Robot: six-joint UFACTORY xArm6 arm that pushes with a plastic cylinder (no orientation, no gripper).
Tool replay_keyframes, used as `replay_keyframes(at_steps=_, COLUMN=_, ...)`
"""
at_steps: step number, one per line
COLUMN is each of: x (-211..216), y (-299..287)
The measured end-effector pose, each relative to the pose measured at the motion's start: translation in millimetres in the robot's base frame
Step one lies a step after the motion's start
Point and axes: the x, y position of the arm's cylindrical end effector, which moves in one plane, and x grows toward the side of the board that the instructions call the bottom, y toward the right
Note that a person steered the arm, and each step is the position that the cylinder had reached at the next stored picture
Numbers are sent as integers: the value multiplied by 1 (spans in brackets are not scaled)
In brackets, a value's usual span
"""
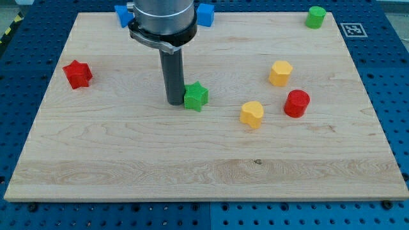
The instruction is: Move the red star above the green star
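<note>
The pale wooden desk lies on a blue perforated base. My tip, the lower end of the straight dark rod, stands on the desk a little to the view's left of the middle. It is just beside the green star-shaped block, on that block's left side, and it seems to touch it or nearly touch it; I cannot tell which. The arm carries no hand, only this rod, so there is nothing to be spread or pressed together.

The red star-shaped block lies near the left edge of the desk, well apart from the tip and from the green star-shaped block, and a little higher in the view than the green one.

On the view's right side there are three blocks near each other: a yellow block with flat sides, a yellow heart-like block lower and more to the left, and a red round block just to the right of that one. A green round block stands near the top right corner. At the top edge, two blue blocks show partly on both sides of the grey arm body; their shape I cannot make out.
</note>
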Motion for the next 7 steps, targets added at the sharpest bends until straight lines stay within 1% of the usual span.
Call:
replay_keyframes(at_steps=1, x=0, y=-64)
replay_keyframes(at_steps=2, x=-9, y=-146)
replay_keyframes(at_steps=3, x=-33, y=-225)
replay_keyframes(at_steps=4, x=-47, y=-240)
replay_keyframes(at_steps=5, x=-55, y=-230)
replay_keyframes(at_steps=6, x=-70, y=-200)
replay_keyframes(at_steps=7, x=-65, y=-187)
